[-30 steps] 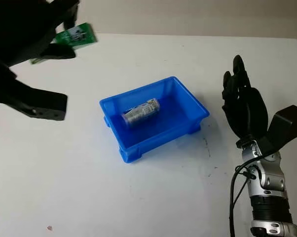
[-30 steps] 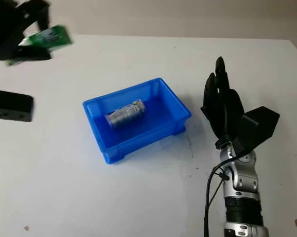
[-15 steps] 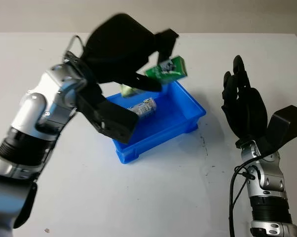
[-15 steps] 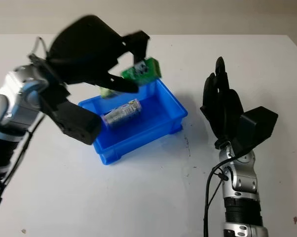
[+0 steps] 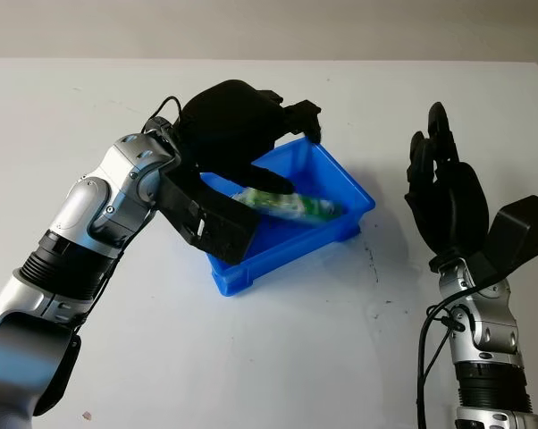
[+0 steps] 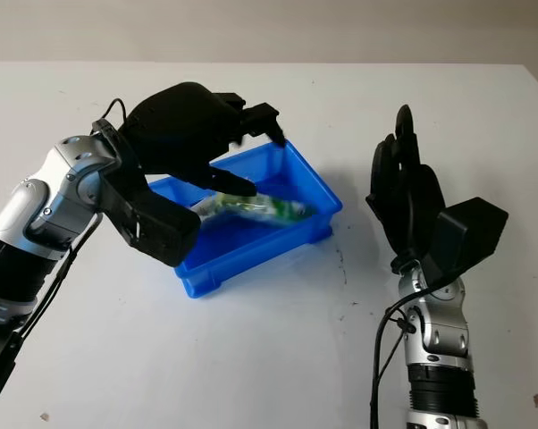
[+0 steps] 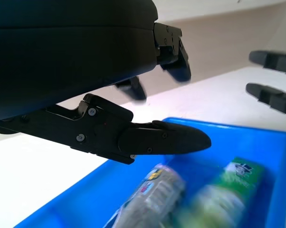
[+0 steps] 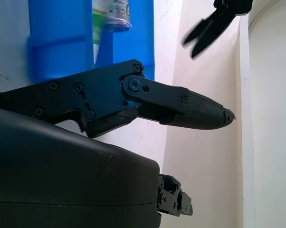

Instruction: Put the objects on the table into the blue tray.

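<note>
Left hand (image 5: 238, 134): open, empty, above blue tray (image 5: 351, 190).
Green packet (image 5: 306, 207): in tray, below left hand, beside can (image 7: 150, 194).
Right hand (image 5: 446, 197): open, empty, right of tray.

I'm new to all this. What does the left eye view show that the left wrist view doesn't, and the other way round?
Left eye view: the whole white table, the left arm's silver forearm, and the open right hand raised to the right of the blue tray. Left wrist view: a close look along the open left hand, its fingers above the silver can and green packet lying side by side. Shared: the tray and the green packet in it.
</note>
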